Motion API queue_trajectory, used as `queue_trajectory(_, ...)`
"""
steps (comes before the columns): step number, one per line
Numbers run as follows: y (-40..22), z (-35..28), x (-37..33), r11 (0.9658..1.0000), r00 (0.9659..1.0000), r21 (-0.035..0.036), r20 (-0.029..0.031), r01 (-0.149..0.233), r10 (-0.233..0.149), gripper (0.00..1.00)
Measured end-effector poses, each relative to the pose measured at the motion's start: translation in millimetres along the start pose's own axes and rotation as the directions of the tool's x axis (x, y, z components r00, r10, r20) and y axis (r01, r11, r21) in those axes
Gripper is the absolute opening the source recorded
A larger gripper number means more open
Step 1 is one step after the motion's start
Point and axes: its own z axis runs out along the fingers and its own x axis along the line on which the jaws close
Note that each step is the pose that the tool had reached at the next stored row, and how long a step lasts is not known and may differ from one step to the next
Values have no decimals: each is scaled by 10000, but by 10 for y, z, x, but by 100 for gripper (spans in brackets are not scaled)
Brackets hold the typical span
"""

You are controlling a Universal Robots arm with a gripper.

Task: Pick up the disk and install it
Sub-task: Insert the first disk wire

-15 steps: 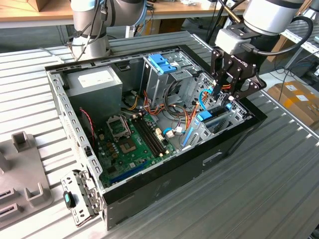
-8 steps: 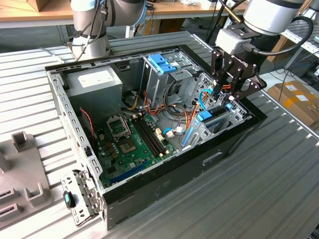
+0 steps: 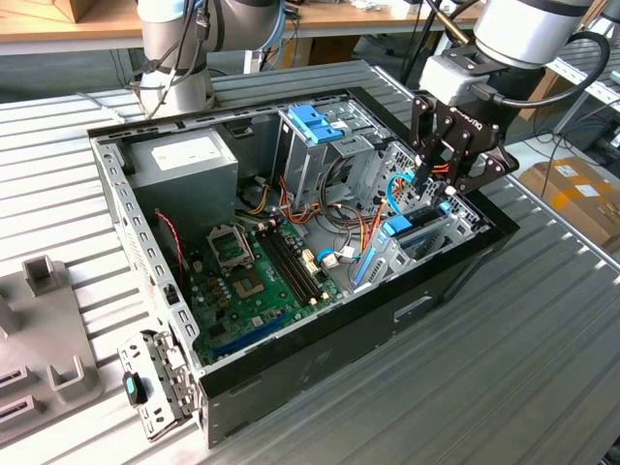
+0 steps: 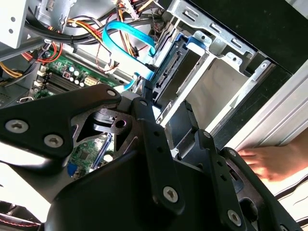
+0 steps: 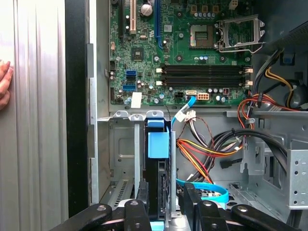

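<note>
Where the open computer case (image 3: 320,373) has its drive cage (image 3: 465,228), at the exterior view's right, the gripper (image 3: 438,189) hangs directly over the disk (image 3: 407,231). The disk stands on edge in that cage, and its light-blue rail is visible. Whether the gripper clamps the disk or merely straddles its upper end, I cannot tell.

From outside, the disk is little more than a blue strip among cables. The first wrist view looks straight down on the disk (image 5: 159,168), edge-on under a blue tab. It sits between the cage's metal walls, with the motherboard (image 5: 183,48) beyond. The second wrist view takes the disk (image 4: 168,72) from the side, past the gripper (image 4: 161,118), with a blue flat cable (image 4: 130,38) looping near it.

Both wrist views catch a person's hand (image 5: 4,82) (image 4: 269,161) lying on the ribbed table (image 5: 38,144) just outside the case wall. The exterior view adds the blocky blue latch piece (image 3: 315,121) atop the far cage, well apart from the gripper.
</note>
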Motion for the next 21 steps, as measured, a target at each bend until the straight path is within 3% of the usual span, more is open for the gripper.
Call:
queue_trajectory(11, -58, 1, -4, 10000, 10000, 0, 1, 0, 0, 43)
queue_trajectory(21, -108, 9, -76, 10000, 10000, 0, 2, 0, 0, 43)
